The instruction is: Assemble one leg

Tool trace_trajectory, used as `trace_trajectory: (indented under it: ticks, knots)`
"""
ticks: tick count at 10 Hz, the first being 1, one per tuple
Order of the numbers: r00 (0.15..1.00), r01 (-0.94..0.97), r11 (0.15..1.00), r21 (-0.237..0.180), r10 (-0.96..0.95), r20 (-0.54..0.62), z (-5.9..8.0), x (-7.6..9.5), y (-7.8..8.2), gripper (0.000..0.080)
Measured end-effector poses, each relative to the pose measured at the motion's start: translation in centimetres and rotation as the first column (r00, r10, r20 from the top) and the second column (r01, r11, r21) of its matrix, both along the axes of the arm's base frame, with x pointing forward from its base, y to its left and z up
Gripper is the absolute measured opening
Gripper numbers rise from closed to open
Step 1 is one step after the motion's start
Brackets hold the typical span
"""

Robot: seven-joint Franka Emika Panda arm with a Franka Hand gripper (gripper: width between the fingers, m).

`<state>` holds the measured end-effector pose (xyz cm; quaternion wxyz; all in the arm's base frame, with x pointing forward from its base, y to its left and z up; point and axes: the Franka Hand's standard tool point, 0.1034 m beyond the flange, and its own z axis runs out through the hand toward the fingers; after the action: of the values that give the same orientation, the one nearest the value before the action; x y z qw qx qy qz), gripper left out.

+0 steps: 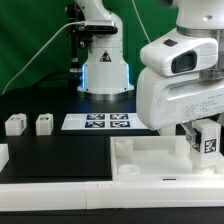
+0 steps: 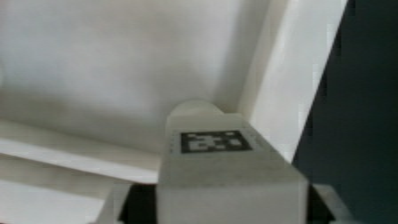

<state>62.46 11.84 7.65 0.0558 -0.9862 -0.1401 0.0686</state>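
My gripper (image 1: 205,146) is shut on a leg (image 1: 207,138), a small white block with a black-and-white tag, and holds it standing on a corner post at the right end of the large white tray-like piece (image 1: 150,160). In the wrist view the held leg (image 2: 217,160) fills the lower middle, tag facing the camera, with the tray piece's rim and floor (image 2: 125,70) behind it. Two more legs (image 1: 15,124) (image 1: 44,123) stand on the black table at the exterior view's left.
The marker board (image 1: 97,122) lies flat at the middle of the table in front of the arm's base (image 1: 104,70). A further white piece (image 1: 3,156) shows at the exterior view's left edge. A green backdrop stands behind.
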Motion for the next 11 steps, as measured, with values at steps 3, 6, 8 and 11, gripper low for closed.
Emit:
trace_trajectory:
  ticks: [3,6,8,11]
  knots:
    - [0.954,0.297,0.954,-0.048,-0.299,-0.021,-0.01,-0.01,0.12,0.0294]
    - [0.776,0.625,0.773,-0.112,-0.63,-0.015,-0.05,0.05,0.29,0.0294]
    - [0.65,0.752,0.644,-0.142,-0.76,-0.008,-0.05,0.05,0.33,0.0294]
    - [0.449,0.88,0.441,-0.177,-0.894,0.008,-0.08,0.07,0.34,0.0294]
